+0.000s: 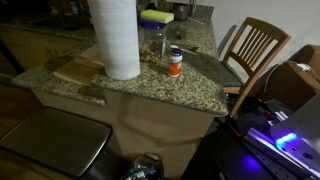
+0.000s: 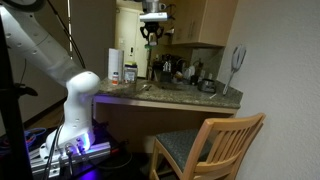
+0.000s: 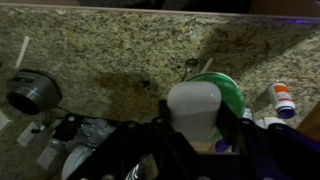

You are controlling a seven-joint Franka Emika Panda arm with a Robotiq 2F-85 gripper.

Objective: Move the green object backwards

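In the wrist view the green object (image 3: 203, 108) is a pale, rounded piece with a bright green rim behind it. It sits between the dark fingers of my gripper (image 3: 201, 128), which is shut on it, high over the speckled granite counter (image 3: 110, 55). In an exterior view the gripper (image 2: 152, 36) hangs well above the counter (image 2: 170, 92), level with the wall cupboards, to the left of them. The object itself is too small to make out there.
On the counter stand a paper towel roll (image 1: 117, 40), a glass jar (image 1: 153, 42), a small orange bottle (image 1: 175, 62), a yellow sponge block (image 1: 157, 16) and a wooden board (image 1: 80, 70). A metal bin stands below. A wooden chair (image 2: 215, 140) stands beside the counter.
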